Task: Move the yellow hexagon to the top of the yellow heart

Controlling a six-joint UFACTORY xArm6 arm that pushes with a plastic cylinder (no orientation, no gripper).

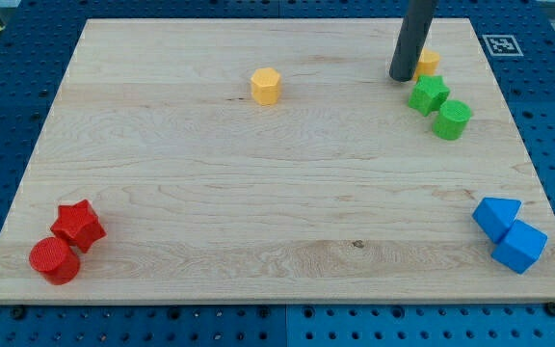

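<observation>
My tip is a bare rod end with nothing to open or close, and it holds nothing. It rests on the counter just left of the yellow heart, which it partly hides, near the view's top right. Just below sit the green star and green cylinder, touching each other. The yellow hexagon stands well apart, toward the view's left, with open wood all round. To do this well, I would circle to the hexagon's far left side and push it rightward and slightly up, since the strip between heart and top edge looks narrow. The red star, red cylinder and two blue blocks lie clear of that path.
</observation>
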